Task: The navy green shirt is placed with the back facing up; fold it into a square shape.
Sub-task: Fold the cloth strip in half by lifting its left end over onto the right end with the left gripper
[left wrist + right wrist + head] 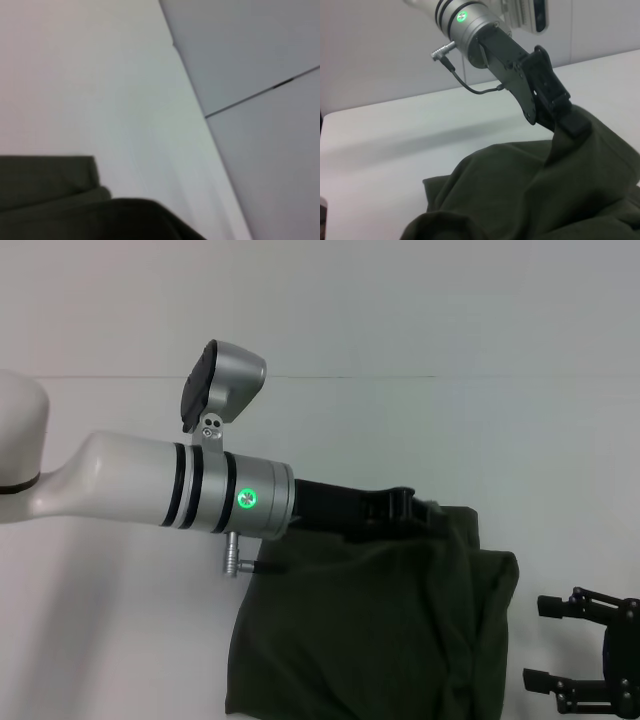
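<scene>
The left gripper, black and reaching in from the left, has its fingers pinched on the far edge of the large dark olive-green cotton shirt and holds that edge lifted, so the cloth drapes down in a loose heap onto the white table in the near right part of the scene. The right gripper waits just right of the shirt with its black fingers spread apart and nothing between them. With only one edge held, the hanging cloth could bunch or slide out of the pinch, leaving a crooked fold rather than a square.
</scene>
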Motion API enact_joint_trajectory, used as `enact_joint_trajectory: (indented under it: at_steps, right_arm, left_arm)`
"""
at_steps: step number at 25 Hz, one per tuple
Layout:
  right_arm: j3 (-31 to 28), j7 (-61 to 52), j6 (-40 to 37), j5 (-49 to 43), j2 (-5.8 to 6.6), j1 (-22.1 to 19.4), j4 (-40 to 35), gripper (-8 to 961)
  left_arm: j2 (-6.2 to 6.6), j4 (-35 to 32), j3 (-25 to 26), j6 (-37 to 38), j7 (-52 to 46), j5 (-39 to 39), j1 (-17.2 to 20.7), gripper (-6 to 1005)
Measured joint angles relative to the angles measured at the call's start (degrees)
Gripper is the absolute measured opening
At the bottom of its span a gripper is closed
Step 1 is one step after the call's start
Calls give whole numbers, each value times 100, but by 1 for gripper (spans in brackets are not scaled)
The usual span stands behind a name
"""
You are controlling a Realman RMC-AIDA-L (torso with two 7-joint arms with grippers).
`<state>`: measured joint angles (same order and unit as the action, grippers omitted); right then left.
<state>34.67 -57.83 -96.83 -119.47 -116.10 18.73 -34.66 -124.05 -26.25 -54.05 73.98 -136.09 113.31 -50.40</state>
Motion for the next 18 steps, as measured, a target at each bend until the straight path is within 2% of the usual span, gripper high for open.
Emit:
enact_joint_trajectory:
  at_steps: [6, 12, 18]
  right_arm:
    - [-186, 0, -46, -9, 13, -55, -6, 921]
    - [-228, 0, -47, -14, 24, -98, -6, 921]
    - [-324, 0, -46, -15, 27, -134, -6, 921]
  left_arm:
    - [-38, 159, -39, -43, 60, -436, -27, 27]
    - [-65, 771, -66, -332, 426, -893, -203, 26]
    - [-68, 1006, -78, -428, 693, -1366, -242, 28]
